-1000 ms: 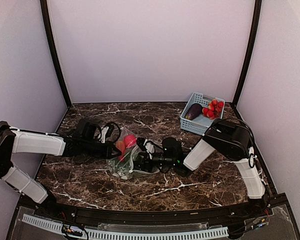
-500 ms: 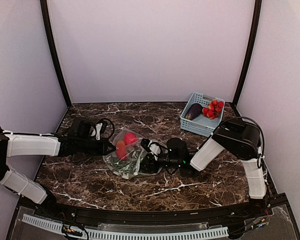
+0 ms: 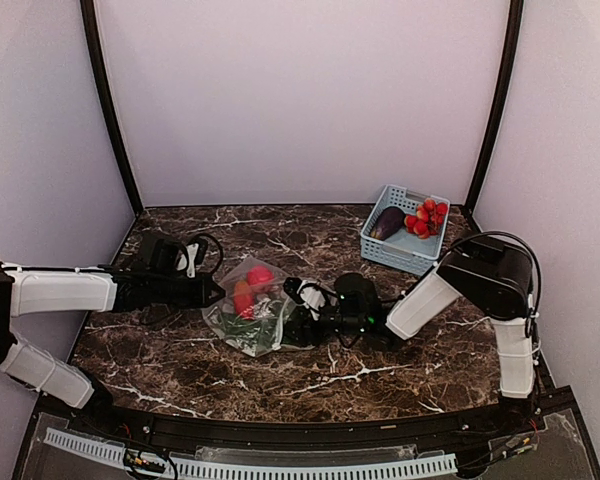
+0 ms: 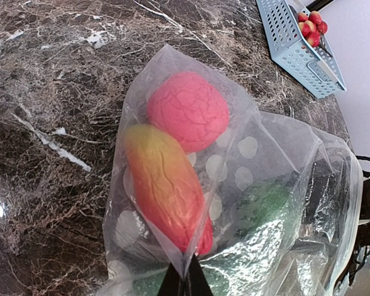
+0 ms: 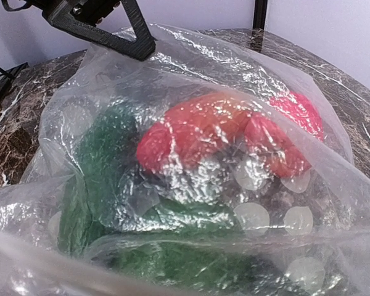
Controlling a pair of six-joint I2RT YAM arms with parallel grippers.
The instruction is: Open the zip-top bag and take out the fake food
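Note:
The zip-top bag point(image 3: 248, 318) lies on the marble table, stretched between both grippers. It holds a pink round piece point(image 4: 188, 111), an orange-red long piece point(image 4: 165, 185) and green pieces point(image 4: 265, 209). My left gripper point(image 4: 185, 280) is shut on a fold at the bag's left end point(image 3: 212, 292). My right gripper point(image 3: 302, 303) is at the bag's right end. In the right wrist view the bag point(image 5: 191, 185) fills the frame and covers its fingers; the plastic pulls taut from it. The purple eggplant point(image 3: 385, 222) and the cluster of red balls point(image 3: 427, 217) lie in the basket.
The light-blue slotted basket point(image 3: 395, 250) stands at the back right, near the right wall. It also shows in the left wrist view point(image 4: 290, 46). Purple walls with black posts close the table on three sides. Loose black cables hang by both wrists.
The bag still lies on the table, spread only a little wider. My left gripper has moved left and my right gripper has drawn back right.

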